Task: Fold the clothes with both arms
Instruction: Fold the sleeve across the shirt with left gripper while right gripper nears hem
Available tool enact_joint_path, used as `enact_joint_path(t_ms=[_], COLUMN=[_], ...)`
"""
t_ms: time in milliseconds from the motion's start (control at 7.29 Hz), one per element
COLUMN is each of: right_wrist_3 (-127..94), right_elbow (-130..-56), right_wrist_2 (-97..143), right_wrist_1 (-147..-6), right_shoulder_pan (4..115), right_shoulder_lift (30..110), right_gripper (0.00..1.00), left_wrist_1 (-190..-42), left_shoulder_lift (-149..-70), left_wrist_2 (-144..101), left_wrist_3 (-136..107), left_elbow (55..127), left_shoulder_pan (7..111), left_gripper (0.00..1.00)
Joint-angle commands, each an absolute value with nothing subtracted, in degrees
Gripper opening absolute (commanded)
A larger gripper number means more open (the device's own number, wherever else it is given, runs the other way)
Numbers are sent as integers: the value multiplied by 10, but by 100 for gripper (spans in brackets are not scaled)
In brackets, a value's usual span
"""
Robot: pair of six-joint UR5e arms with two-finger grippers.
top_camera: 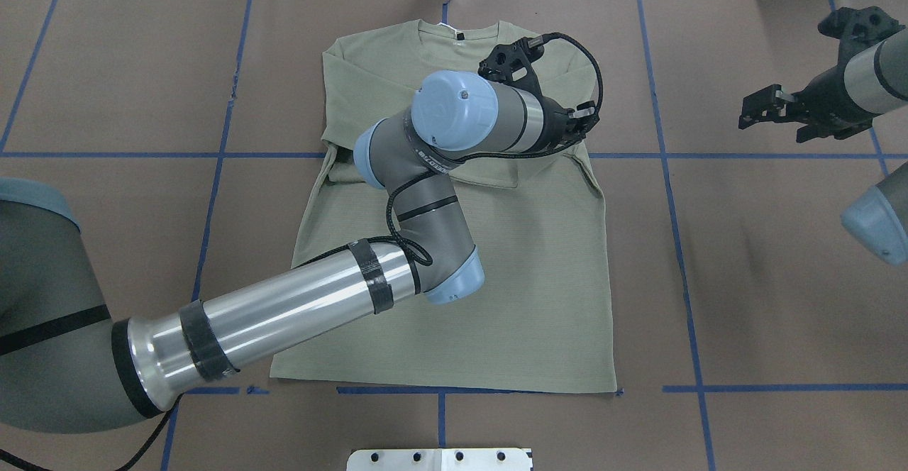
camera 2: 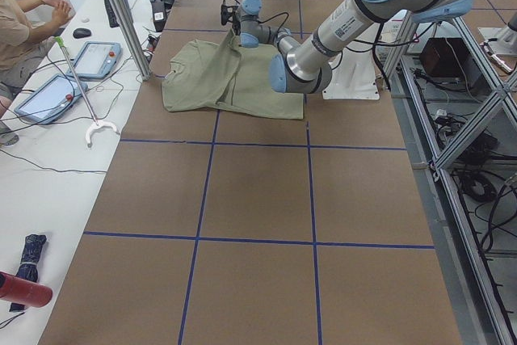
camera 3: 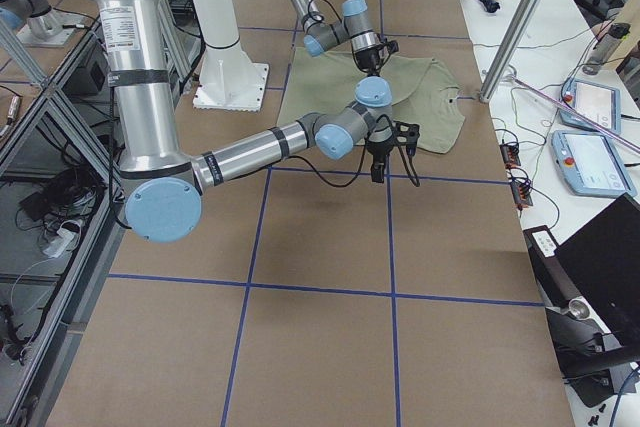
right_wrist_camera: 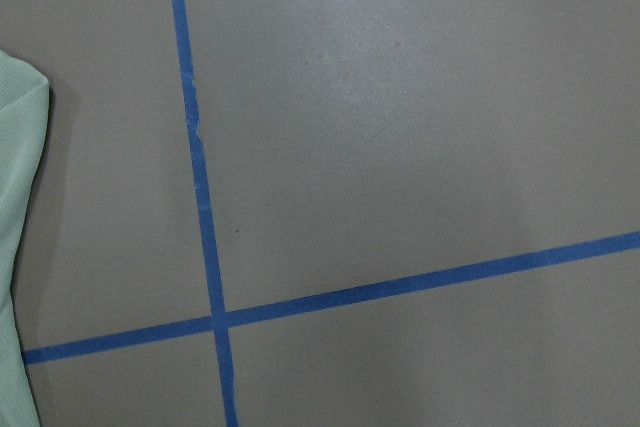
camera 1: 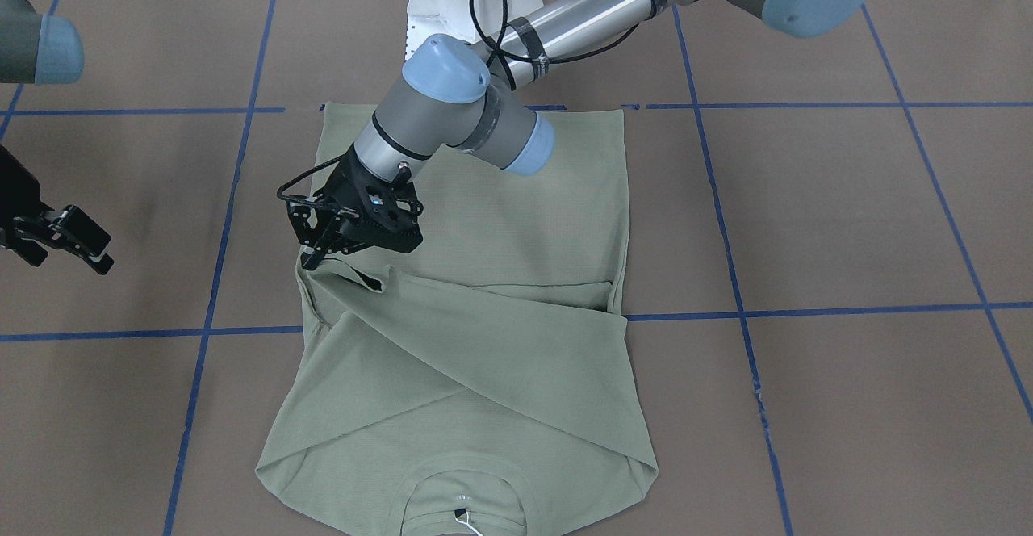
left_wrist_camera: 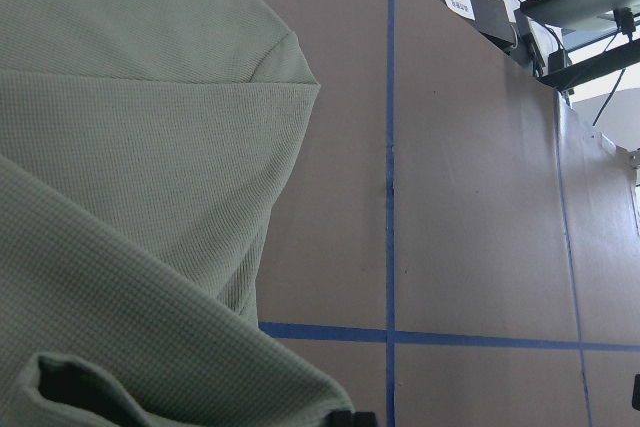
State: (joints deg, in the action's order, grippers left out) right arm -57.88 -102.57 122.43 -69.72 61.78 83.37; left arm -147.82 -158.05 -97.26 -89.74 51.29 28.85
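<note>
The pale sage-green long-sleeved knit shirt (camera 1: 524, 229) lies on the brown paper-covered counter (camera 1: 847, 213). Its round ribbed collar (camera 1: 460, 492) is at the bottom of the front-facing view, and one sleeve lies slantwise across the chest. In that view, left of centre, the left gripper (camera 1: 311, 257) has its jaws pinched on a raised peak of the fabric. From overhead the wrist hides that grip. The right gripper (camera 1: 69, 255) hangs at the left edge, jaws apart, well away from the shirt. Its wrist camera shows only crossing blue tape lines (right_wrist_camera: 200, 197) and a sliver of green at the left edge.
</note>
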Motion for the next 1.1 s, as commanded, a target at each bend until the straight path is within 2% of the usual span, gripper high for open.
enact_joint_path(t_ms=[0,137,274,411,549,686,960], right_wrist_3=[-579,-581,-583,-588,-592,-595,-738], right_elbow=[-1025,-1025,-1025,-1025,-1027,-1030,-1058], right_wrist_2=[1230,1230,1230,1230,1230,1230,1222], right_wrist_1=[-695,-695,-695,-695,-695,-695,-619], right_shoulder_pan=[621,621,621,620,617,613,538], right_shoulder_lift=[838,838,838,839,835,835,841], right_gripper=[100,100,100,100,100,100,100], left_wrist_1=[-1491,-1492,-1492,-1492,-1489,-1473,-1347], left_shoulder_lift=[-1600,-1603,-1603,-1605,-1596,-1565,-1467], left_wrist_2=[-931,-929,-929,-930,-931,-935,-1020], left_wrist_3=[-897,-897,-898,-903,-914,-923,-914], left_elbow=[480,480,479,486,509,568,740], left_shoulder_pan=[264,262,262,262,261,261,289], left_gripper=[9,24,74,89,91,91,89])
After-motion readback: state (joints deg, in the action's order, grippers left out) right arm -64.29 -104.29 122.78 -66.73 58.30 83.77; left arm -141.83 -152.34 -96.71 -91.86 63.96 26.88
